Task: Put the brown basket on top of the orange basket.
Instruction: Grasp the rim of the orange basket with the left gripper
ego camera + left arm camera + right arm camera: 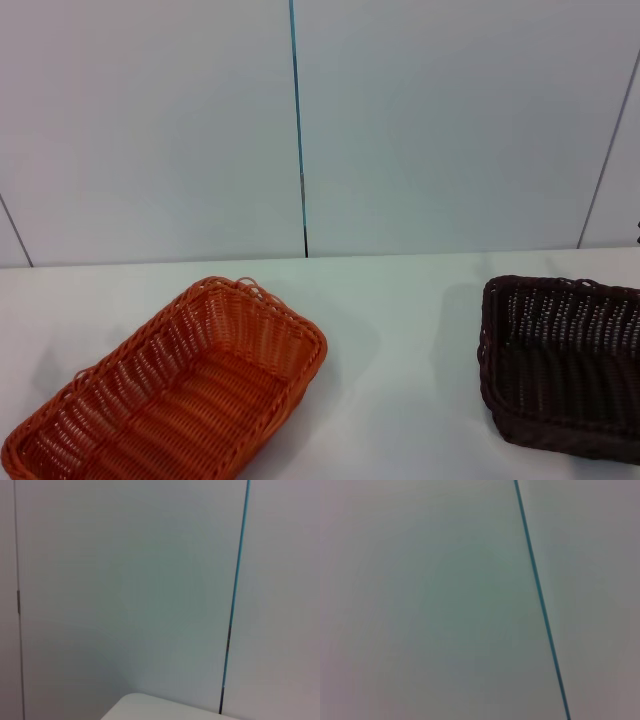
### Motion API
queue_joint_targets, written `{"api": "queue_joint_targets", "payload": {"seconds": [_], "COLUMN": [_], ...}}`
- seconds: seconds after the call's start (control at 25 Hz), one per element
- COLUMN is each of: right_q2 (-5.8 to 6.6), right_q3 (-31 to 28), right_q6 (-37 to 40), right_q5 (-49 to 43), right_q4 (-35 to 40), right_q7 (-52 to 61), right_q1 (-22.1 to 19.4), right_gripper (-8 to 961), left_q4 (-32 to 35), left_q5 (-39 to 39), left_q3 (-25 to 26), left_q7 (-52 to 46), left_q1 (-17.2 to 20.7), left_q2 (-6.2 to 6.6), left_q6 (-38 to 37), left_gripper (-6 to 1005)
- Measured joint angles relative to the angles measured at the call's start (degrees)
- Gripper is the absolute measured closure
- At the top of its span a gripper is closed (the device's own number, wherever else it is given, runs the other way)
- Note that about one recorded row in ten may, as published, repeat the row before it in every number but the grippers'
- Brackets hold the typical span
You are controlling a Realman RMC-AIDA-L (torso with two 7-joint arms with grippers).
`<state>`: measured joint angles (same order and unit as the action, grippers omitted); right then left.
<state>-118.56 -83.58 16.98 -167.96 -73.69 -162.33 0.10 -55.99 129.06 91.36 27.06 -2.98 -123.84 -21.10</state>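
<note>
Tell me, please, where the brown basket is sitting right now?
In the head view, the brown basket sits on the white table at the robot's right, cut off by the picture's edge, well apart from the orange basket on the left.

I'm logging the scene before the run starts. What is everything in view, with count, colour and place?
orange basket: one, bright orange, on the table toward the robot's left, set at an angle, nothing inside.
brown basket: one, dark brown, on the table toward the robot's right, partly cut off by the head view's edge, apart from the orange one.
table: one, white, under both baskets.
wall: white panels behind the table, with a thin blue-green seam between two of them.
grippers: none in view in any picture; both wrist views show only wall, the left one also a table corner.
</note>
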Motion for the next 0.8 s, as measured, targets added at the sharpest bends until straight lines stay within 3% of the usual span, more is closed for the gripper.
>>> {"api": "queue_joint_targets", "payload": {"seconds": [0.8], "right_q2": [0.00], "right_q3": [0.2], "right_q6": [-1.3], "right_q5": [0.0], "right_q4": [-0.8], "right_q7": [0.0], "right_q1": [0.0], "right_gripper": [36], "left_q4": [-1.8], "left_q5": [-0.1], "left_q3": [0.1], "left_q7": [0.0], "left_q1": [0.7], "left_q2": [0.02], "left_q6": [2.4], "left_gripper": [80]}}
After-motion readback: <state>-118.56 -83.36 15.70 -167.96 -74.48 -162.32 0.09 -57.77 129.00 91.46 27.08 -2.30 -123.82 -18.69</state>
